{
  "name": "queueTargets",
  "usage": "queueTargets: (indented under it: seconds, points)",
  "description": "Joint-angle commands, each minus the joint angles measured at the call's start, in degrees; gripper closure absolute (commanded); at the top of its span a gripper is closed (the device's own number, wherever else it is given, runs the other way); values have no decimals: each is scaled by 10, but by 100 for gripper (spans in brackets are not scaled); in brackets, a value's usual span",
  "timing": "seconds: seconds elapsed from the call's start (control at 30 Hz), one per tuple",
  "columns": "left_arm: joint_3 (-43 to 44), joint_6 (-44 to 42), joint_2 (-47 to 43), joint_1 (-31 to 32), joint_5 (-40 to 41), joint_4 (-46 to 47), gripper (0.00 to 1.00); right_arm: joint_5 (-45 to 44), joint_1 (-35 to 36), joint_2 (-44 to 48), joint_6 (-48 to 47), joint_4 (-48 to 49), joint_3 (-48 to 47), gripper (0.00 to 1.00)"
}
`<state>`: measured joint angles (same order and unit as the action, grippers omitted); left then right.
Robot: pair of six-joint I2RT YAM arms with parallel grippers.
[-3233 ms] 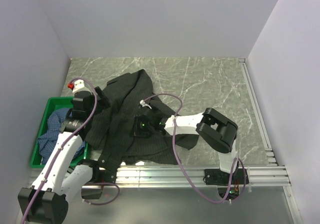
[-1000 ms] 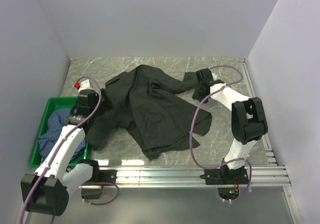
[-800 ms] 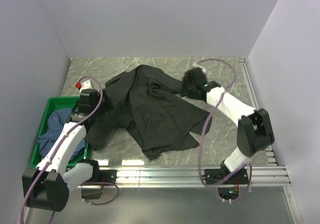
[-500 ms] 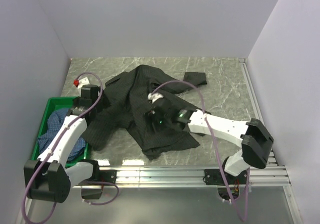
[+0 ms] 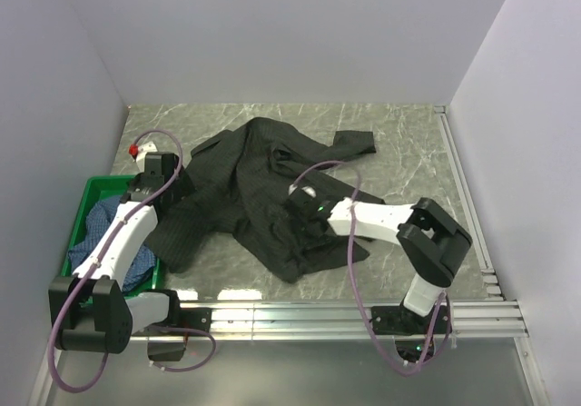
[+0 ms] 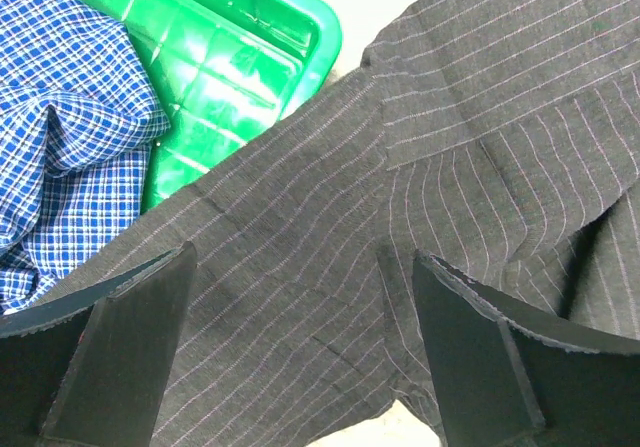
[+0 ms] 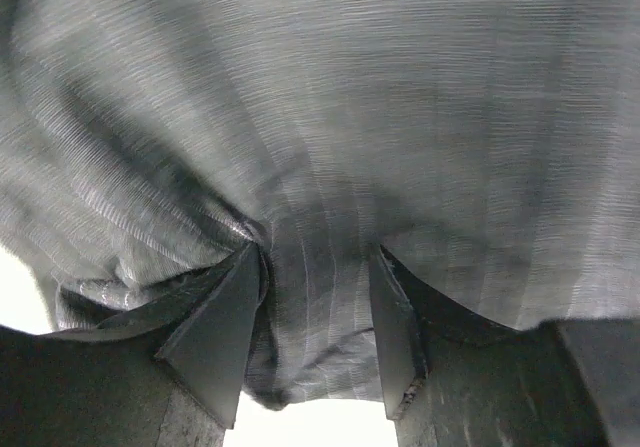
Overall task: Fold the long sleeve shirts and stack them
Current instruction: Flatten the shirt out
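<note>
Beside the green crate [image 6: 290, 27] (blue shirt [image 6: 70, 147] inside), left claw [image 6: 300, 259] gapes; right claw [image 7: 315, 257] is half-open at black shirt [image 7: 400, 117]

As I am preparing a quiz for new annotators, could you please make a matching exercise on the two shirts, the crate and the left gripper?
Things:
1. black pinstriped shirt
2. blue checked shirt
3. green crate
4. left gripper

Place or state:
A. bunched inside the crate
B. open, over black cloth
C. crumpled across the table
D. by the table's left edge

Pairs: 1-C, 2-A, 3-D, 4-B
</note>
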<state>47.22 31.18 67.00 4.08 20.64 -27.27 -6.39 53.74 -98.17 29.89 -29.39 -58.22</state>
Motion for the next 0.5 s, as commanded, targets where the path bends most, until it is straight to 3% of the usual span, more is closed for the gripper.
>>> queueTargets:
  seconds: [0.0, 0.2, 0.47]
  points:
    - [-2, 2, 1, -3, -3, 11, 5, -45, -69, 23, 10, -30, 37, 46]
    - [-2, 5, 11, -3, -13, 7, 5, -50, -188, 62, 19, -32, 66, 46]
    - [-1, 19, 22, -2, -128, 11, 8, -63, -253, 66, 19, -30, 49, 40]
